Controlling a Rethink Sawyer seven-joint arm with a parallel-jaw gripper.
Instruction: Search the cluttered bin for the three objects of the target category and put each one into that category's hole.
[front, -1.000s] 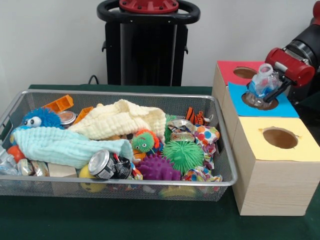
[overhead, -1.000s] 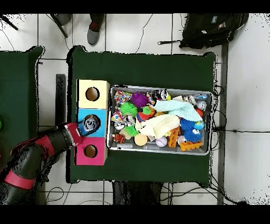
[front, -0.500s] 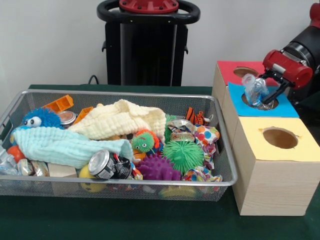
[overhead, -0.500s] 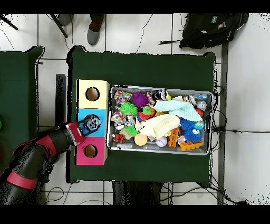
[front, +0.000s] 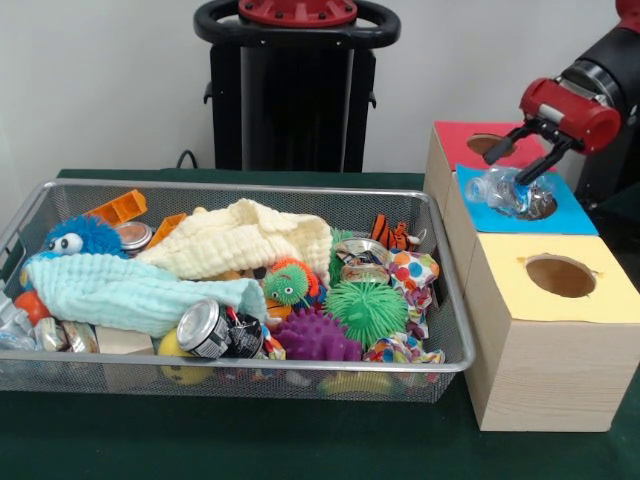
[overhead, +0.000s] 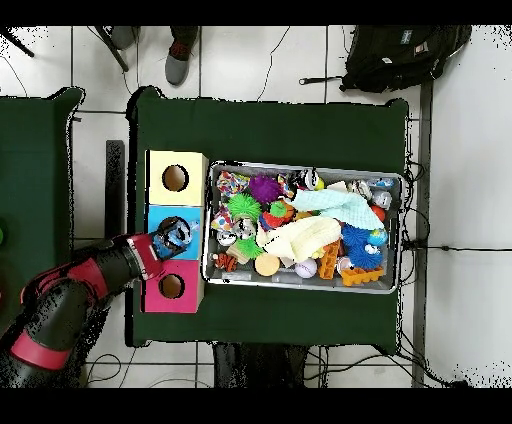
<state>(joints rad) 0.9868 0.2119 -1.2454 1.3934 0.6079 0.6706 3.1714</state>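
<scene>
The tool (front: 533, 150) hangs over the blue box (front: 575, 216), its two dark fingers (front: 509, 142) spread apart and gripping nothing. Just under them lies the bottle (front: 497, 189), a crumpled clear plastic one, on its side across the blue box's hole and touching the rim, most of it above the lid. From overhead the bottle (overhead: 176, 233) sits at the blue box's hole with the tool (overhead: 158, 244) right beside it. The red box (front: 462, 145) stands behind the blue one, the yellow box (front: 590, 291) in front, each with a round hole in its top. Beside the boxes, the wire bin (front: 300, 371) on the green surface (front: 240, 440) is packed: a can (front: 205, 328), a cream cloth (front: 245, 238), a green spiky ball (front: 367, 309), a purple spiky ball (front: 312, 338).
</scene>
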